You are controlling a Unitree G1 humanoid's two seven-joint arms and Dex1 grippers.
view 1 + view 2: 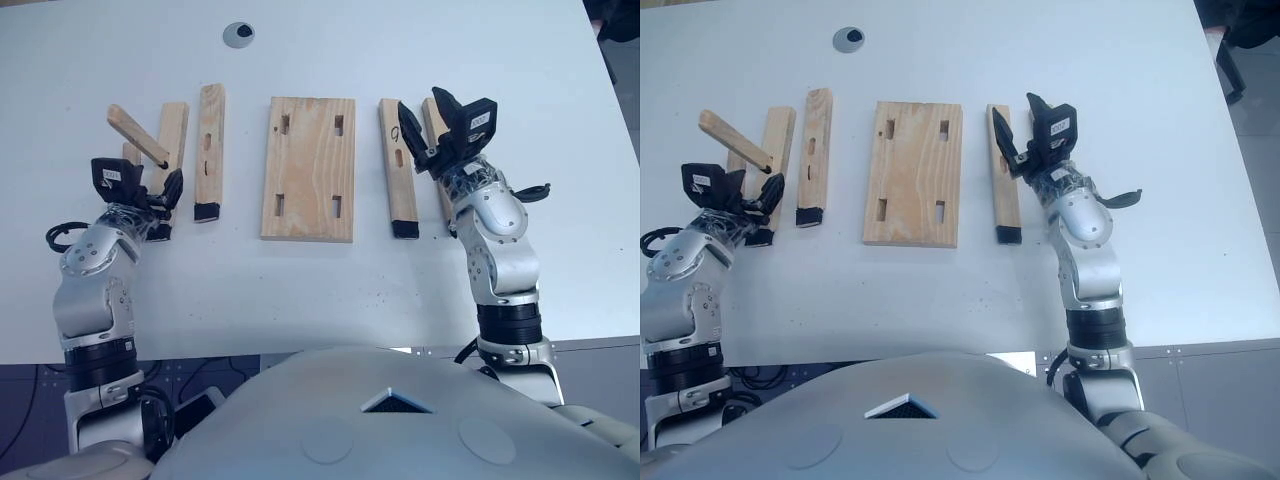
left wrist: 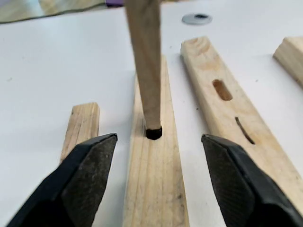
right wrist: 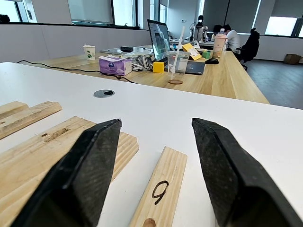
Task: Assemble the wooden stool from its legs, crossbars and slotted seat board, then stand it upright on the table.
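The slotted seat board (image 1: 307, 168) lies flat mid-table. Left of it lie two legs (image 1: 210, 150), (image 1: 172, 140); a crossbar (image 2: 144, 61) stands tilted in a dark hole of the outer leg (image 2: 154, 179). My left gripper (image 2: 158, 137) is open, its fingers straddling that leg just short of the crossbar's foot. A short piece (image 2: 83, 125) lies beside it. Right of the board lies a leg marked 9 (image 1: 398, 165); another leg (image 1: 440, 195) lies partly hidden under my right arm. My right gripper (image 1: 425, 112) hangs open and empty above the far ends of these two.
A round grey grommet (image 1: 239, 35) sits in the table near its far edge. The white table (image 1: 330, 280) is bare in front of the parts. Its right edge (image 1: 615, 90) runs close to my right arm. A desk with clutter (image 3: 156, 61) stands beyond the table.
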